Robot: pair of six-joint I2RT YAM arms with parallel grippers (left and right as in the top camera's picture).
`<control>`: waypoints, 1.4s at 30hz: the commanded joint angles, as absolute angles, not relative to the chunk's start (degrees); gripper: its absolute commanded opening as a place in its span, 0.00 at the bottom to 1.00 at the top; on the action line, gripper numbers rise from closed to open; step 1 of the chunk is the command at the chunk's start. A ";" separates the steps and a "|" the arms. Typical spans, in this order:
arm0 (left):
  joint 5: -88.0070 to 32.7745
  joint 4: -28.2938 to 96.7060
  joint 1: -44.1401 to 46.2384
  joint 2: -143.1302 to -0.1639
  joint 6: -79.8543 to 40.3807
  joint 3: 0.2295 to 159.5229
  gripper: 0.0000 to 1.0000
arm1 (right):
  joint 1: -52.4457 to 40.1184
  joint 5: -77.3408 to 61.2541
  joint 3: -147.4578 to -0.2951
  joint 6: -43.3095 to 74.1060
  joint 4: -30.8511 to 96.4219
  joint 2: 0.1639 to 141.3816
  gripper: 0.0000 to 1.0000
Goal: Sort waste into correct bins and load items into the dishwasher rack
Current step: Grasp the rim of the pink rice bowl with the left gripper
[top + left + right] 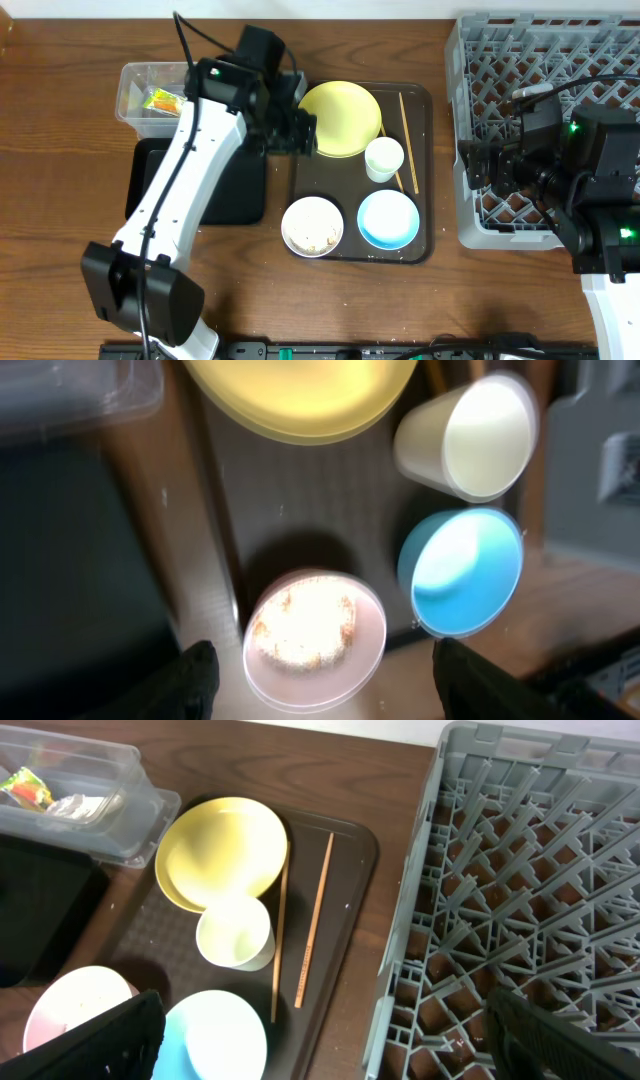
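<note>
On the brown serving tray are the yellow plate, white cup, light-blue bowl, chopsticks and the white bowl holding rice-like scraps. The clear container holds the yellow-green wrapper and a pale crumpled piece. The black tray lies below it. My left gripper is open and empty by the plate's left rim; its fingers frame the white bowl. My right gripper is open and empty over the left edge of the grey rack.
The rack fills the right side of the table, its pegs upright. The left arm's white link lies across the black tray. The table's front edge runs along the bottom. Bare brown wood lies left of the bins.
</note>
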State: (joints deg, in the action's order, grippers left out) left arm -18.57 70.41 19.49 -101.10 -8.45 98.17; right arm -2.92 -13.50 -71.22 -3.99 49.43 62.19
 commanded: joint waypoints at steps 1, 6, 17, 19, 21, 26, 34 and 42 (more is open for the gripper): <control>-10.74 72.51 24.58 -100.62 -16.71 97.36 0.71 | -3.29 -13.52 -72.25 -3.68 49.52 62.26 0.99; -5.56 68.23 33.65 -100.62 -27.24 91.22 0.64 | -3.29 -13.54 -72.25 -3.68 49.58 62.26 0.99; -5.98 51.92 37.71 -100.73 -33.78 76.47 0.45 | -3.29 -13.54 -72.25 -3.68 51.18 62.26 0.99; -6.00 50.48 37.71 -100.99 -33.78 75.83 0.45 | -3.29 -13.54 -72.25 -3.68 51.31 62.26 0.99; -5.98 49.80 37.71 -101.43 -33.80 75.44 0.45 | -3.29 -13.54 -72.25 -3.68 51.64 62.26 0.99; -5.98 48.90 37.71 -103.59 -35.33 75.09 0.44 | -3.29 -13.52 -72.25 -3.73 52.77 62.26 0.99; -9.89 48.25 37.76 -107.48 -35.92 75.07 0.43 | -3.29 -13.52 -72.25 -3.70 53.19 62.26 0.99; -11.38 48.53 37.80 -109.95 -35.90 74.87 0.20 | -3.29 -13.50 -72.25 -3.73 53.15 62.26 0.99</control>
